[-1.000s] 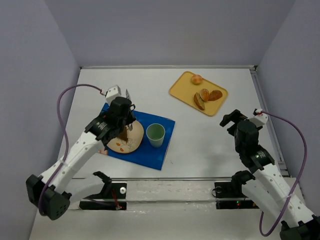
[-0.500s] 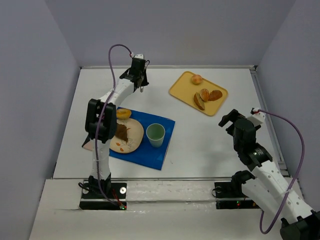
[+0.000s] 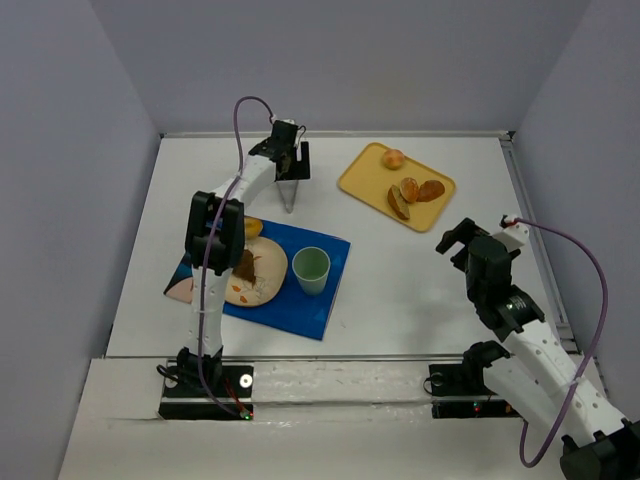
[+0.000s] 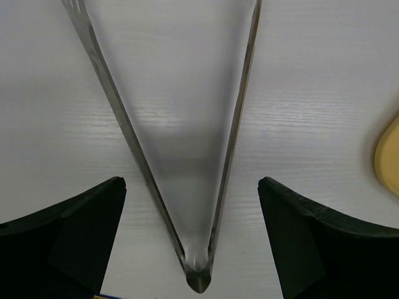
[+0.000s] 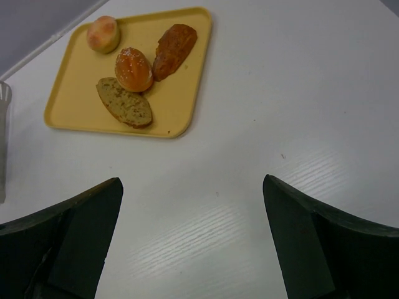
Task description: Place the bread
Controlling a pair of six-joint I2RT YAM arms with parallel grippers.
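My left gripper (image 3: 292, 166) reaches over the far part of the table, open. Metal tongs (image 4: 198, 274) rest on the table between its fingers (image 4: 68, 243), untouched, their hinge end down and their tips raised; in the top view the tongs (image 3: 289, 196) are just in front of the gripper. A dark bread piece (image 3: 243, 265) rests on the plate (image 3: 262, 286). An orange bun (image 3: 250, 228) sits at the plate's far rim. My right gripper (image 5: 191, 180) hangs open and empty over bare table, near the yellow tray (image 5: 72, 96) holding several breads.
The plate and a green cup (image 3: 311, 268) stand on a blue mat (image 3: 310, 312). On the tray lie a round roll (image 5: 103, 33), a glazed bun (image 5: 133, 68), a dark long bread (image 5: 174, 42) and a slice (image 5: 124, 103).
The left arm swung from the plate out to the far part of the table with the tongs. Its jaws then opened and the tongs now rest hinge end down on the table. The right arm barely moved.
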